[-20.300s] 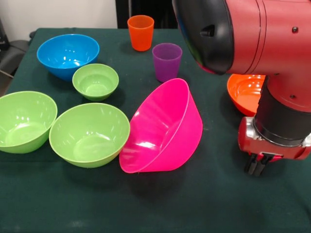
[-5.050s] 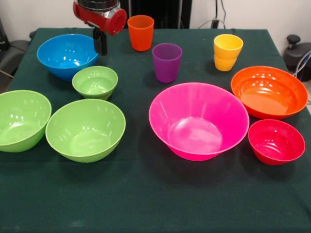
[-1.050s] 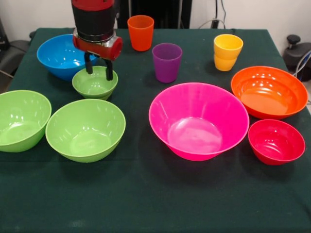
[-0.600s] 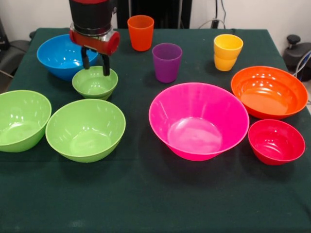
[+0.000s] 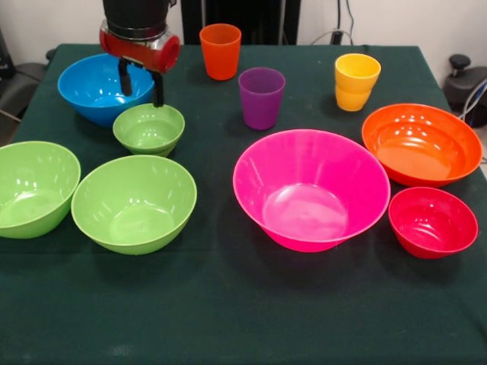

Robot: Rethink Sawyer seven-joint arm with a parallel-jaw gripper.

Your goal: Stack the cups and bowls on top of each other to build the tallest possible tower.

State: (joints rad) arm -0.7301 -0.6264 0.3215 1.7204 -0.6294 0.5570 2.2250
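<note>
The gripper (image 5: 141, 87) is seen with its jaws spread apart and empty, held just above the small green bowl (image 5: 149, 129) beside the blue bowl (image 5: 95, 87).

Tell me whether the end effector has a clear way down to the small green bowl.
Probably yes. The open end effector hangs just above the small green bowl's far rim, nothing between them. The blue bowl sits close behind, so clearance on that side looks tight.
</note>
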